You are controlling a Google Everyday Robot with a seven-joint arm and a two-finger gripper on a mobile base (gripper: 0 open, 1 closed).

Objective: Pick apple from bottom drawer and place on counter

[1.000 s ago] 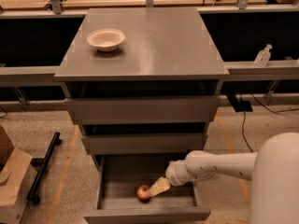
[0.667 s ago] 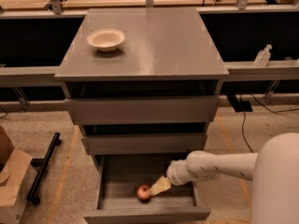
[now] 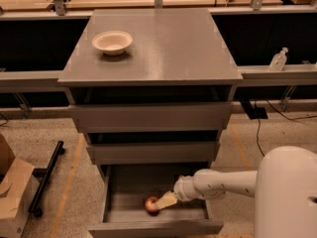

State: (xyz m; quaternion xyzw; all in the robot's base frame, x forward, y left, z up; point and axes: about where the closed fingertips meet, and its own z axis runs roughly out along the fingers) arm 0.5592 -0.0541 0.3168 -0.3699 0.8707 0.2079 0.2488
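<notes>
The small red apple (image 3: 150,204) lies on the floor of the open bottom drawer (image 3: 188,214), near its middle. My white arm reaches in from the right, and the gripper (image 3: 162,202) is down inside the drawer, its cream fingers (image 3: 167,201) right against the apple's right side. The grey counter (image 3: 168,46) tops the drawer unit above.
A shallow cream bowl (image 3: 112,42) sits on the counter's left side. Two upper drawers (image 3: 151,117) stand slightly out above the open one. A cardboard box (image 3: 12,195) and a black bar (image 3: 45,179) lie on the floor at left. A clear bottle (image 3: 278,60) stands at right.
</notes>
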